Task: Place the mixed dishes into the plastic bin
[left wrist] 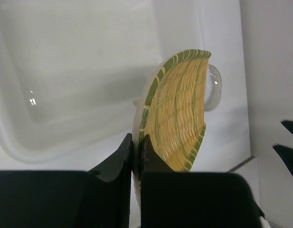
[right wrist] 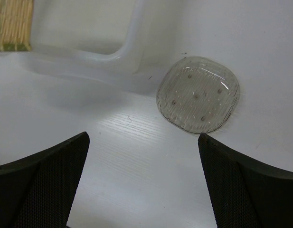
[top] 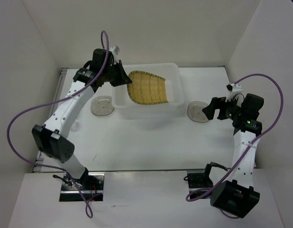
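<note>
The tan-yellow fan-shaped plate (top: 146,88) with a green rim hangs tilted above the plastic bin (top: 172,71). My left gripper (top: 123,78) is shut on the plate's left edge. In the left wrist view the jaws (left wrist: 137,140) pinch the rim of the plate (left wrist: 179,109) over the bin's floor (left wrist: 65,71). The plate does not touch the floor. One smoky-grey dish (top: 102,105) lies left of the bin. A second grey dish (top: 198,112) lies right of it. My right gripper (top: 209,109) is open and empty, just short of that dish (right wrist: 198,94).
A small clear item, perhaps the tiny cup (top: 75,126), sits on the table beside the left arm. The bin's near corner (right wrist: 122,52) lies close to the right-hand dish. White walls enclose the table on three sides.
</note>
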Tool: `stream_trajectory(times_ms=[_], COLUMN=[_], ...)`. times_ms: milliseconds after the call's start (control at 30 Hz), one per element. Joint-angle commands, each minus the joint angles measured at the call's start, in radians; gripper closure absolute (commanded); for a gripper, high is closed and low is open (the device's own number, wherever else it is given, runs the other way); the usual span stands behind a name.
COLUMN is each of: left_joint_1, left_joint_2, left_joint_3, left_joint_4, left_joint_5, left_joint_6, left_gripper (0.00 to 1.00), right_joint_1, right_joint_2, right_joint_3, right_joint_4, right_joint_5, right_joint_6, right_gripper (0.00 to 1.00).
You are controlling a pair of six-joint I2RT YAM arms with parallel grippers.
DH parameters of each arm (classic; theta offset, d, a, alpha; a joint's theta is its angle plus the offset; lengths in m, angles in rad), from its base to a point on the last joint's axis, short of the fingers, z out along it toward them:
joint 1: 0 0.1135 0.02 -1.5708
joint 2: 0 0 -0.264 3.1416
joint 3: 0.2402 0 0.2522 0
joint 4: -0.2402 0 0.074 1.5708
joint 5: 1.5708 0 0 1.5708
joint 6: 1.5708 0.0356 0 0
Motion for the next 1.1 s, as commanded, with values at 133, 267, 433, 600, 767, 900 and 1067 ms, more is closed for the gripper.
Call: stream_trajectory(times_ms=[133, 267, 433, 600, 767, 900, 1067], left_joint_1=[0.168, 0.199, 0.199, 0.199, 0.228, 0.228, 0.237], left_joint_2=[0.259, 0.385, 0.49, 0.537, 0.576, 0.609, 0.66], left_joint_3=[0.239, 0.307, 0.339, 0.306, 0.24, 0.204, 0.169], left_joint_4=[-0.004, -0.007, -0.007, 0.013, 0.045, 0.07, 0.079], left_joint_5=[0.202, 0.288, 0.288, 0.274, 0.265, 0.254, 0.222], left_joint_6=[0.085, 0.114, 0.134, 0.144, 0.154, 0.163, 0.174], left_gripper=[1.0, 1.0, 1.0, 1.0, 1.0, 1.0, 1.0], right_joint_1=[0.003, 0.003, 0.003, 0.003, 0.003, 0.003, 0.003], right_joint_2=[-0.014, -0.014, -0.005, 0.005, 0.005, 0.005, 0.005], right_joint_3=[-0.008, -0.008, -0.008, -0.008, -0.008, -0.008, -0.008], right_joint_4=[0.039, 0.039, 0.048, 0.048, 0.048, 0.048, 0.048], right_joint_5=[-0.002, -0.002, -0.002, -0.002, 0.007, 0.007, 0.007], right_joint_6=[0.01, 0.01, 0.01, 0.01, 0.01, 0.02, 0.02], right_gripper=[0.0, 0.0, 0.0, 0.0, 0.0, 0.0, 0.0])
